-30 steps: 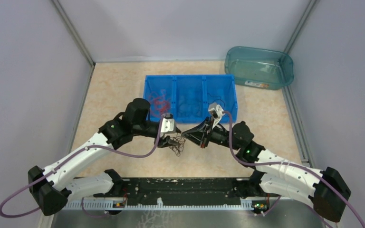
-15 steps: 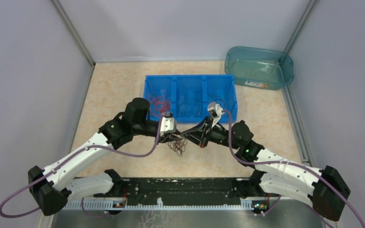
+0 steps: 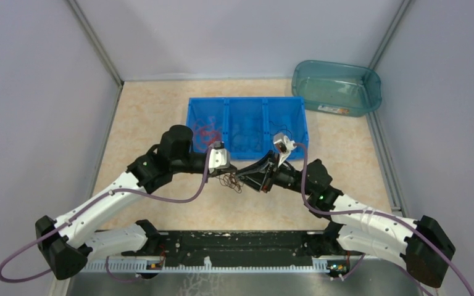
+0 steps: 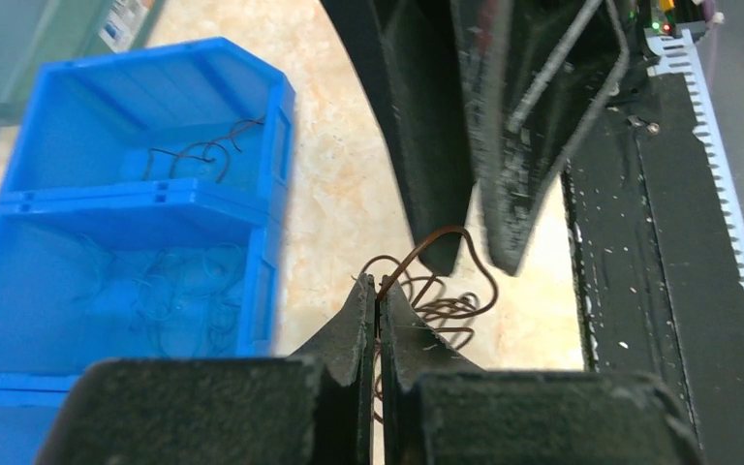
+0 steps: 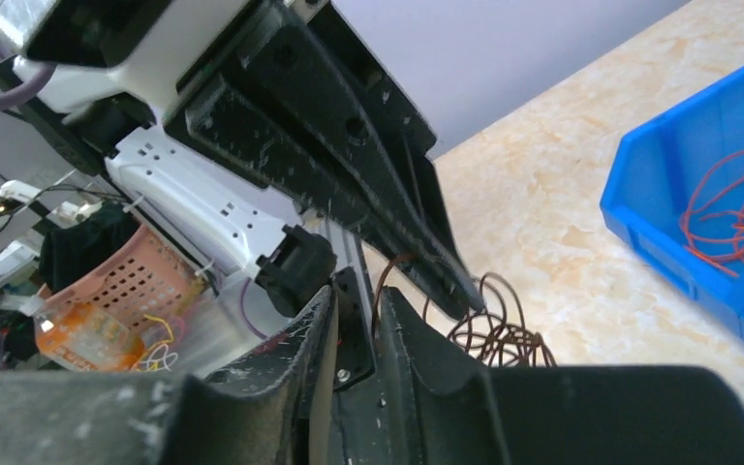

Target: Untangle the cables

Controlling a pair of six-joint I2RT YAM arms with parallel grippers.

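A small tangle of dark brown cables (image 3: 230, 183) hangs above the table just in front of the blue bin (image 3: 247, 100), between my two grippers. The left gripper (image 4: 379, 283) is shut on one strand of the tangle (image 4: 446, 310), which loops up from its tips. Facing it tip to tip, the right gripper (image 5: 358, 295) stands slightly open, with a strand running up through the gap beside one finger; the coils (image 5: 499, 334) hang just beyond. Sorted cables lie in the bin: orange-red (image 5: 736, 213), blue (image 4: 170, 291) and dark (image 4: 203, 155).
The blue three-compartment bin sits just behind the grippers. A teal tub (image 3: 336, 86) stands at the back right. Grey walls close in both sides. A black rail (image 3: 234, 243) runs along the near edge between the arm bases.
The left gripper has closed on a strand of the tangle. The right gripper, shut before, has opened a little. The tangle has shifted slightly towards the bin.
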